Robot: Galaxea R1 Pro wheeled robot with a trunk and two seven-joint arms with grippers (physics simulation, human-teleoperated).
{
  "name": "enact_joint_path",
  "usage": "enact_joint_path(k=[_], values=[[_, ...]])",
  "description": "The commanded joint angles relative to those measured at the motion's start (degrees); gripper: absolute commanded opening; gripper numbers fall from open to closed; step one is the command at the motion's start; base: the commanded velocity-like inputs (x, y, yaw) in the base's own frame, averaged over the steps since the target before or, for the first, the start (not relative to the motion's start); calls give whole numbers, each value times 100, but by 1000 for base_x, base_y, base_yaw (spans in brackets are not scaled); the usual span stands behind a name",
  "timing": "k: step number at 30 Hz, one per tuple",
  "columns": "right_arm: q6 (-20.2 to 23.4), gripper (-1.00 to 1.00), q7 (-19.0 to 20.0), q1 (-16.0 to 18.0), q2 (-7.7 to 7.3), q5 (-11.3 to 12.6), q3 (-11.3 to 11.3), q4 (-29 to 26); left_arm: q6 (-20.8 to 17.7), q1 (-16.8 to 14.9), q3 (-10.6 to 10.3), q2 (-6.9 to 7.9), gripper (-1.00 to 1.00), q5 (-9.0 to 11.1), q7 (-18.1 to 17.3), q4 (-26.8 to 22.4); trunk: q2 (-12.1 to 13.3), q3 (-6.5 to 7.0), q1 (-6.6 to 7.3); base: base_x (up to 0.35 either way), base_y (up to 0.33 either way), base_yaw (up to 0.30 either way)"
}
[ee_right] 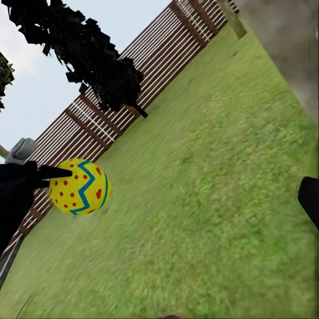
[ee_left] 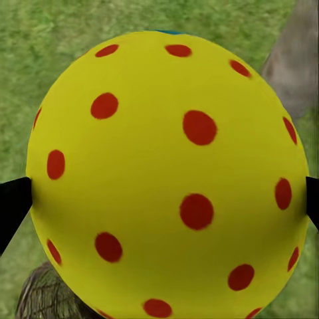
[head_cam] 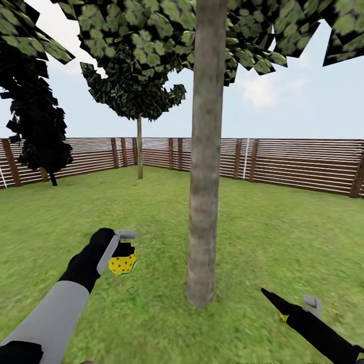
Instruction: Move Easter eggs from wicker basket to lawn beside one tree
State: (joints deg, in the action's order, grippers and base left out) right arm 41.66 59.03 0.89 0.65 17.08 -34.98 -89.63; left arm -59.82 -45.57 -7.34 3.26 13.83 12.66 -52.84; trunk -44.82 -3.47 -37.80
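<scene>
The red-dotted egg [ee_left: 166, 179], clamped in the left gripper [head_cam: 123, 248], should be lowered gently onto the lawn [head_cam: 283, 232] beside the tree [head_cam: 205, 202]; the right gripper is empty.

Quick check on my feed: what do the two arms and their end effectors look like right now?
The left arm has a light grey forearm shell, a black wrist section and a pale grey plate along the end effector, ending in a small grey bracket. The right arm is a slim black link with a grey bracket near its end effector. Fingers are black. No cables or markings are visible.
</scene>
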Motion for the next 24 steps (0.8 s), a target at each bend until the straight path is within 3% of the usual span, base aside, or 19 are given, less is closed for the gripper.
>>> enact_joint_path(k=[1,8,17,24], values=[[35,100,12,8,5,15,-9,-1,-18,-4,-22,8,-100,58,52,-6,-8,-4,-2,0,0,-241],[35,100,16,8,7,15,-9,-1,-18,-4,-22,8,-100,58,52,-7,-8,35,-2,0,0,-237],[42,100,1,8,-1,14,-19,16,-18,-4,-22,9,-100,58,52,-7,-8,42,-2,0,0,-43],[44,100,3,16,-55,15,-18,150,-18,-4,-22,8,-100,58,52,-7,-8,17,-2,0,0,-186]])
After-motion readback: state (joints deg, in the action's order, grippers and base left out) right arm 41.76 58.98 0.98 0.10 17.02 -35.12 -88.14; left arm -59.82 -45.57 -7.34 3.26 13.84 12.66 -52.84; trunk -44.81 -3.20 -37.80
